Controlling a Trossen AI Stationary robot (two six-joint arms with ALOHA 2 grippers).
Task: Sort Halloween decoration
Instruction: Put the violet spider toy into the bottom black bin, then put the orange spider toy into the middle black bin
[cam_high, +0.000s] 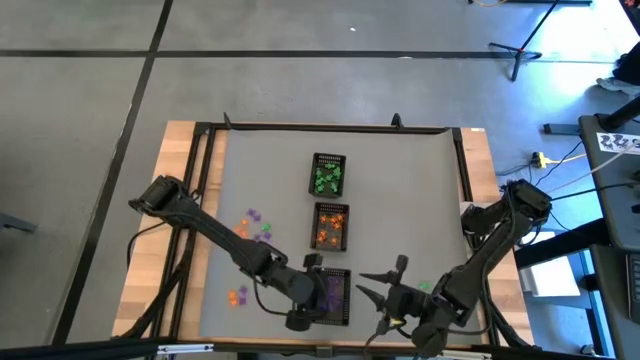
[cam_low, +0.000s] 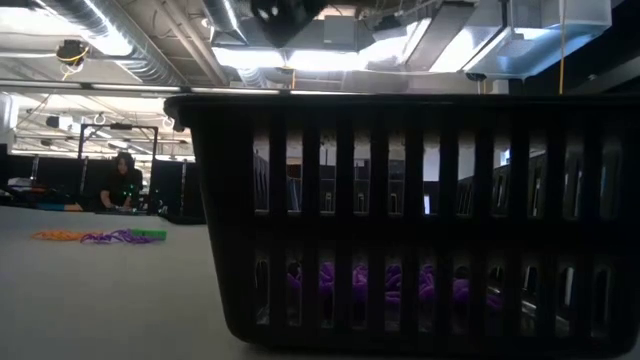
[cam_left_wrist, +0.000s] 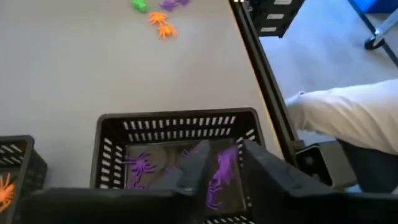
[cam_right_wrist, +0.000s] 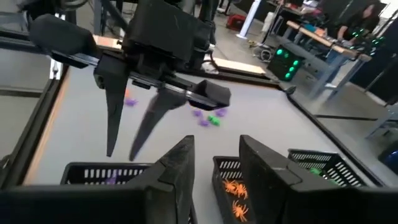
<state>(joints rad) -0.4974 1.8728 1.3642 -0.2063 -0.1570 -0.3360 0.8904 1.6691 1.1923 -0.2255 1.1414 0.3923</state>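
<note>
Three black mesh trays stand in a row down the table's middle: green pieces in the far tray (cam_high: 328, 158), orange spiders (cam_right_wrist: 236, 190) in the middle tray (cam_high: 332, 206), purple spiders (cam_left_wrist: 140, 165) in the near tray (cam_high: 342, 302). My left gripper (cam_left_wrist: 224, 149) hangs open over the near tray (cam_left_wrist: 174, 118), fingers pointing down (cam_right_wrist: 122, 154); a purple spider (cam_left_wrist: 219, 177) shows through its gap, down in the tray. My right gripper (cam_right_wrist: 216, 146) is open and holds nothing, just right of that tray (cam_high: 385, 272). Loose orange, purple and green trinkets (cam_high: 253, 222) lie on the table's left half.
More loose trinkets lie near the left front (cam_high: 237, 296), and a green piece lies by the right arm (cam_high: 425, 287). A black frame rail (cam_high: 210, 200) and wooden strips border the grey table top. In the low view the near tray (cam_low: 420, 220) fills the foreground; a person (cam_low: 122, 180) sits far behind.
</note>
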